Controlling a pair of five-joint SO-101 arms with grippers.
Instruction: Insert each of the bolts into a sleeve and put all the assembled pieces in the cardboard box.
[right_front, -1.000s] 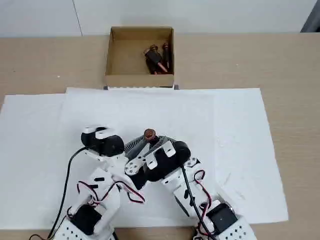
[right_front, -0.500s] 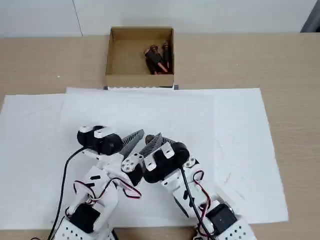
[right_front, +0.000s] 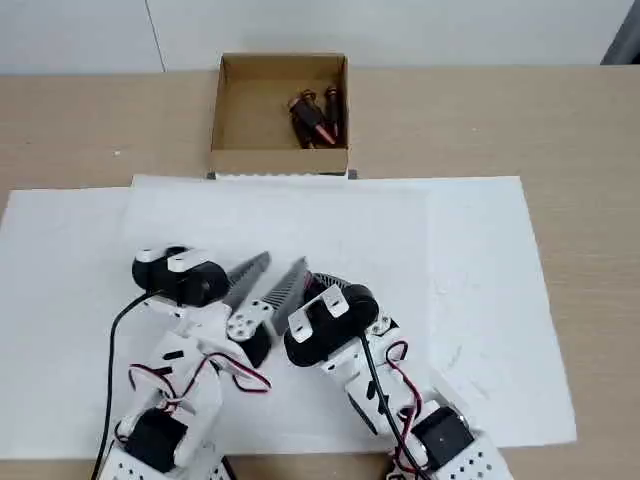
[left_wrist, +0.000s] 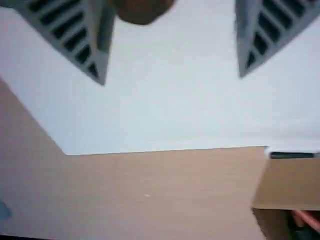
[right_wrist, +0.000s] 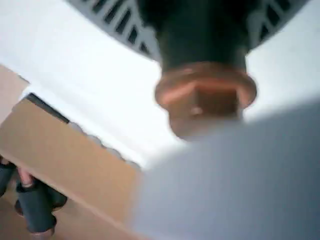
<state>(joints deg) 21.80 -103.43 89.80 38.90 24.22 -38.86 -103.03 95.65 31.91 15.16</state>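
Observation:
My right gripper (right_front: 318, 284) is shut on a black sleeve (right_wrist: 200, 35) with a copper bolt (right_wrist: 205, 95) seated in its end, held low over the white paper (right_front: 450, 260). The bolt's brown head (left_wrist: 142, 10) also shows between the left fingers. My left gripper (right_front: 284, 262) stands open just to the left of it, its ribbed grey fingers (left_wrist: 80, 40) spread wide and apart from the piece. The cardboard box (right_front: 280, 160) stands at the far edge of the paper and holds several assembled pieces (right_front: 315, 118).
The box wall (right_wrist: 75, 150) and the pieces inside it (right_wrist: 32, 205) lie ahead of the right gripper. The box corner (left_wrist: 290, 185) shows past the paper's edge. Bare wooden table (right_front: 520, 120) surrounds the paper. Both arm bases crowd the near edge.
My left gripper has opened and drawn back to the left, away from the piece. The right gripper keeps the sleeve and has dropped a little; the bolt head is now half hidden from above.

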